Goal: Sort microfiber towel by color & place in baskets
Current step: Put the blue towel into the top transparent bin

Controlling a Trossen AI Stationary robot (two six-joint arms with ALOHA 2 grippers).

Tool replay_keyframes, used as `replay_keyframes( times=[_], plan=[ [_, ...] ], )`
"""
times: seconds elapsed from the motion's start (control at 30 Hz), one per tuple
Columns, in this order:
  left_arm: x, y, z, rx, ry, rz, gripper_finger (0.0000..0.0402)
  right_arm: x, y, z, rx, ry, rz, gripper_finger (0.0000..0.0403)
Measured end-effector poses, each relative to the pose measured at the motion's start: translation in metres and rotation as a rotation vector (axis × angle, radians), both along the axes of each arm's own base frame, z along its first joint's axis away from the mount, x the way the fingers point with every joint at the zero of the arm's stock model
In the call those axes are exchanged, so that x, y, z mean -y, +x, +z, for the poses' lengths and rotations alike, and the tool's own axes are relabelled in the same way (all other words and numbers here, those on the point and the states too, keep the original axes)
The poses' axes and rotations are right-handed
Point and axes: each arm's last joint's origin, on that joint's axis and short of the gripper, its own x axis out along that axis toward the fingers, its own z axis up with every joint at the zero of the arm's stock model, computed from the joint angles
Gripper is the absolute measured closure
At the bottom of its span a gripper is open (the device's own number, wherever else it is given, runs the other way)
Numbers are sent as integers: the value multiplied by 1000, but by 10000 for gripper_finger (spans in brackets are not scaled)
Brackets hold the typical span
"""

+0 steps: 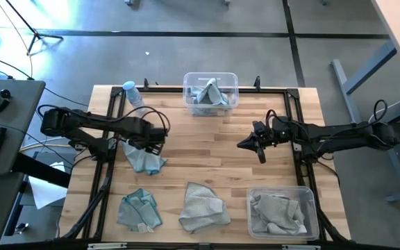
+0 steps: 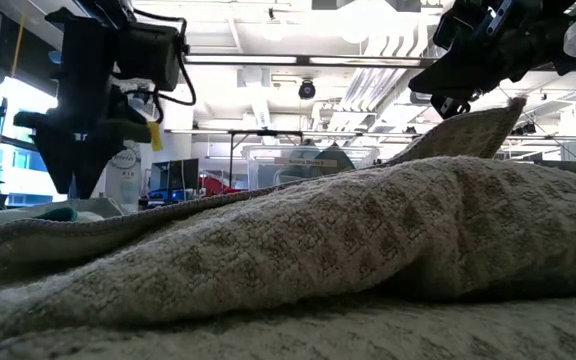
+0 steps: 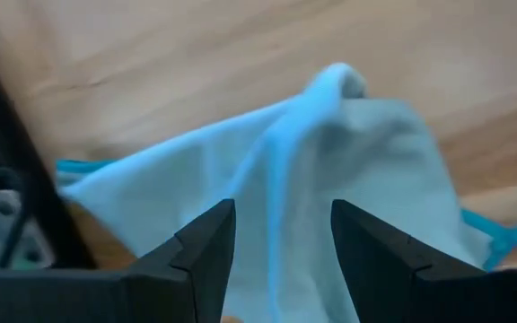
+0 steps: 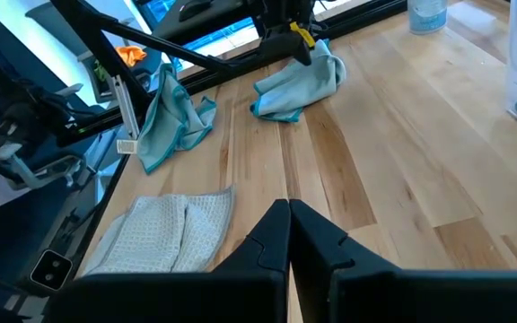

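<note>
We see the left gripper (image 1: 146, 147) poised over a crumpled blue-teal towel (image 1: 144, 160) on the wooden table (image 1: 207, 149), its jaws apart with the cloth showing between them. The right gripper (image 1: 247, 144) hangs over bare wood mid-table, jaws pressed together on nothing. Another teal towel (image 1: 139, 210) and a grey towel (image 1: 203, 207) lie along the near edge. The far basket (image 1: 210, 92) holds teal cloth; the near-right basket (image 1: 282, 212) holds grey.
</note>
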Motion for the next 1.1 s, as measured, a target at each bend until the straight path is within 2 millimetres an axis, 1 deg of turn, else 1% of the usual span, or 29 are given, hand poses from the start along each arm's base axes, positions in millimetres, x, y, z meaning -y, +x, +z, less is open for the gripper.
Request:
replay_keyframes(
  times=[0.1,0.17,0.23,0.33,0.4,0.47,0.53,0.63,0.7,0.73,0.77,0.9,1.0,1.1],
  plan=[
    [0,-1,-2,-1,24,11,227,0,0,0,-2,0,0,403],
    [0,-2,-9,16,26,35,227,0,0,0,-4,0,0,403],
    [1,-5,-20,34,8,60,227,0,0,-1,-8,1,0,403],
    [3,-8,-41,115,-50,106,227,0,-1,-2,-22,2,0,403],
    [4,-11,-49,155,-79,129,229,0,-1,-3,-39,4,0,403],
    [4,-13,-53,156,-86,157,240,0,-2,-5,-54,0,-1,403],
    [5,-13,-52,160,-88,179,262,0,-2,-6,-65,-1,0,403],
    [4,-7,-44,201,-87,133,320,0,-2,-7,-71,0,0,403],
    [3,3,-35,259,-63,82,369,0,-1,-7,-75,-5,-13,403],
    [2,8,-30,289,-41,59,385,1,-1,-8,-79,-10,-26,403],
    [0,11,-24,315,-16,44,392,1,0,-8,-80,-18,-46,403],
    [-9,29,4,399,56,-61,394,4,0,-8,-86,-45,-135,403],
    [-17,41,32,465,100,-171,399,5,-1,-8,-87,-57,-167,403],
    [-29,54,65,542,171,-280,400,6,-1,-8,-89,-27,-207,403]
  ],
)
